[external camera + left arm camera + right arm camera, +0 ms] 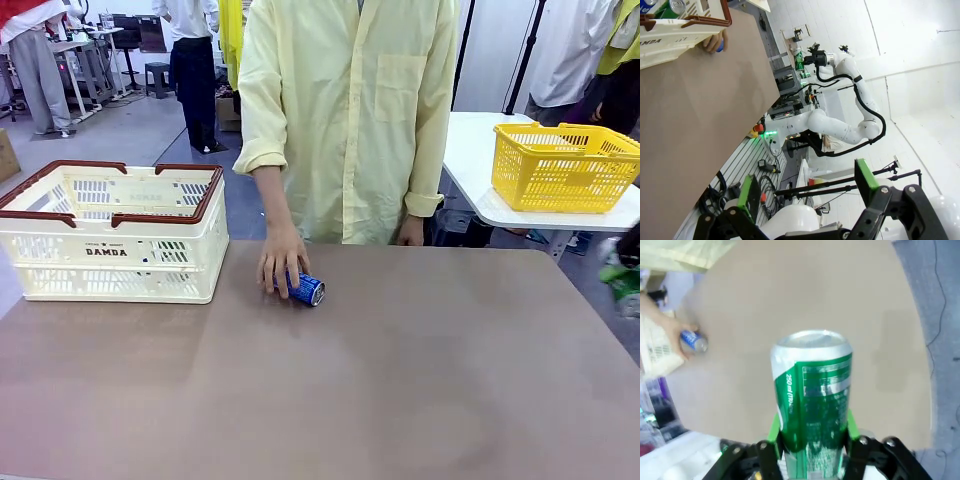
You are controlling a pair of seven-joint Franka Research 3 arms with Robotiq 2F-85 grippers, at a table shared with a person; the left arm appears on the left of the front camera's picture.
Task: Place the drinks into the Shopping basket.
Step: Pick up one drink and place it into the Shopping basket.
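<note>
A blue can [307,289] lies on its side on the brown table, under the fingers of a person's hand [280,258]. The right wrist view shows that blue can [693,341] far off at the left. High above the table, my right gripper [812,431] is shut on a sideways green can [812,395] with a silver top. The cream Shopping basket [110,240] with a red-brown rim stands at the table's far left. My left gripper [807,187] is open and holds nothing, well away from the basket [670,37]. From the left wrist, the green can [799,59] shows in the right arm's gripper.
A bright yellow mesh basket [565,165] sits on a white side table at the back right. The person in a yellow shirt [350,110] stands at the far edge. A green can top [675,6] shows above the cream basket's rim; whether inside, I cannot tell.
</note>
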